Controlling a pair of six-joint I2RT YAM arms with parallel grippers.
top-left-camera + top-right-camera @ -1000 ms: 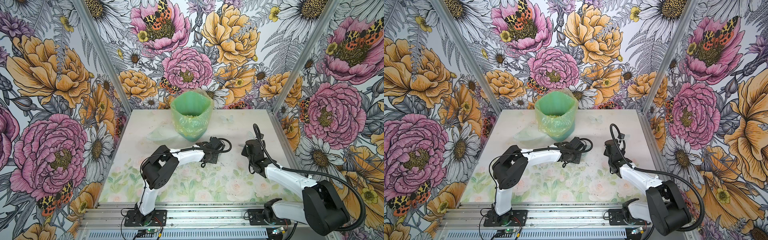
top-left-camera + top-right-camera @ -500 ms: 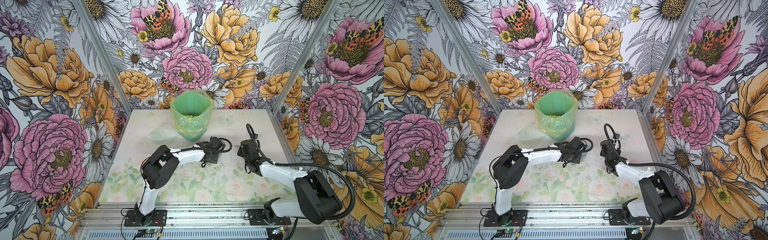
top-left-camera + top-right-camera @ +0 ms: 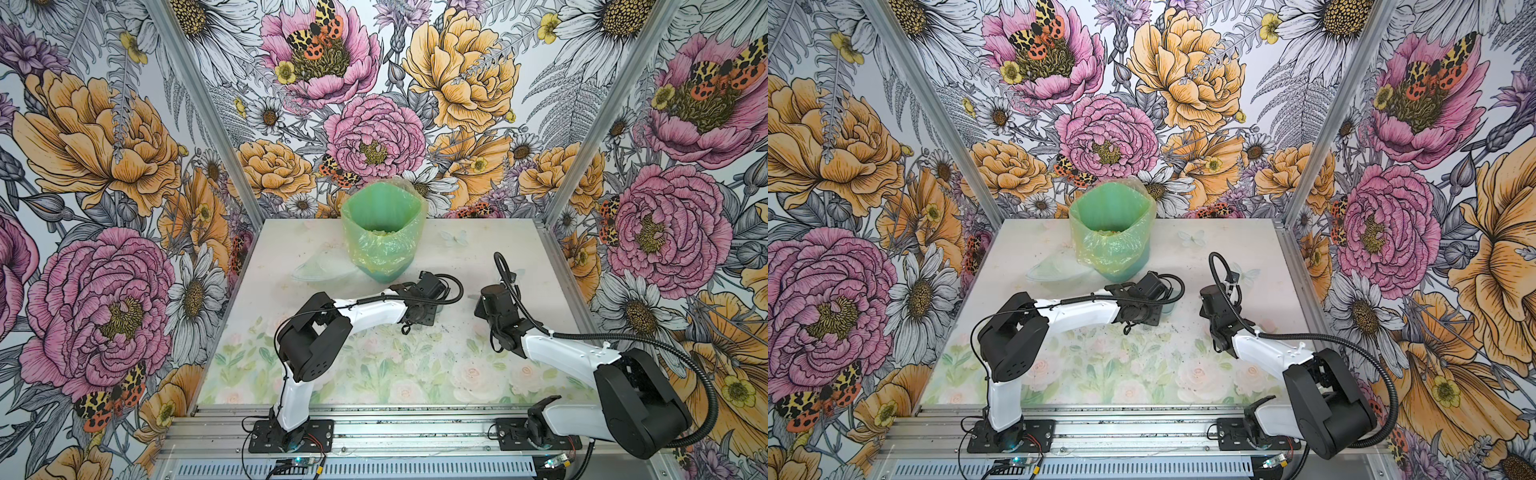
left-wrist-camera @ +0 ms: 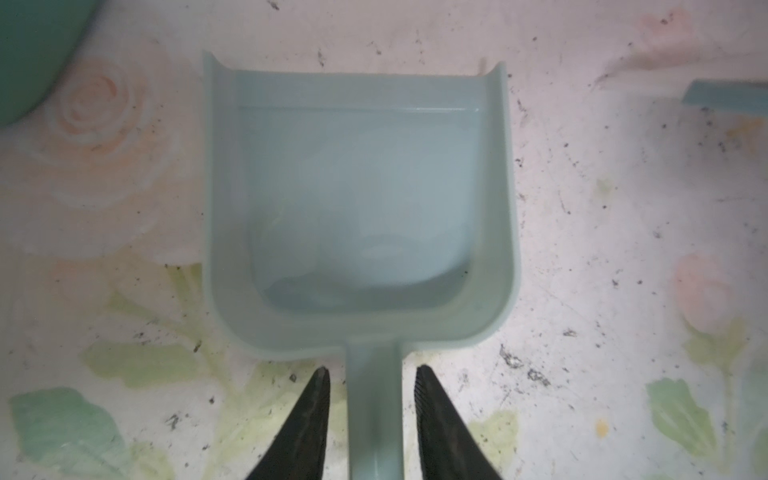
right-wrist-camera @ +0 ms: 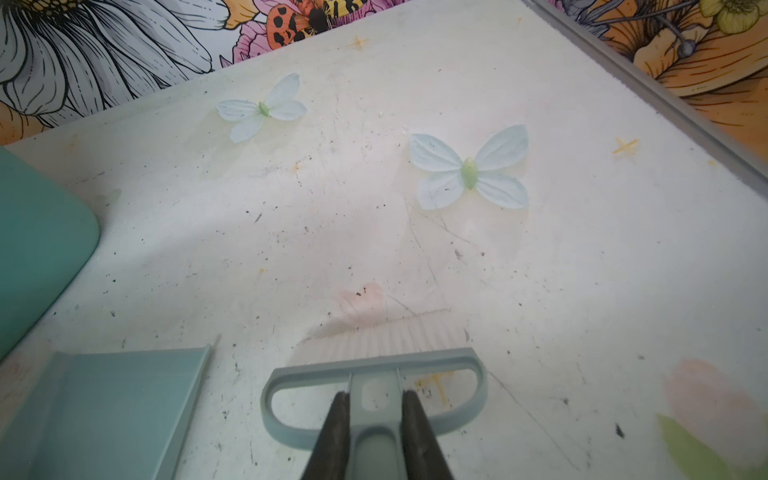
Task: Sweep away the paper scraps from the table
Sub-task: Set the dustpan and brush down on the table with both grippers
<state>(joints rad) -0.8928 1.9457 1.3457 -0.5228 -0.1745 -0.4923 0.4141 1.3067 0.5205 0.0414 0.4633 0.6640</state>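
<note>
1. Straddling the handle of a dustpan point(image 4: 361, 199), the left gripper point(image 4: 372, 374) stands slightly open. A thin gap shows on each side of the handle, so it grips nothing.
2. The dustpan lies flat on the table point(image 3: 374, 365), near the foot of a green, bag-lined bin point(image 3: 384, 249).
3. The right gripper point(image 5: 376, 397) is clamped tight on the stem of a brush point(image 5: 374, 361). Its white bristles point(image 5: 382, 332) touch the table just beside the dustpan's open lip.
4. In both top views the two arms reach toward each other near the middle of the table, just in front of the bin.
5. What may be paper scraps point(image 3: 1105, 227) show as small yellow-orange flecks deep inside the bin, too small to be sure of.
6. Dark specks point(image 4: 509, 359) dot the table around the dustpan.
</note>
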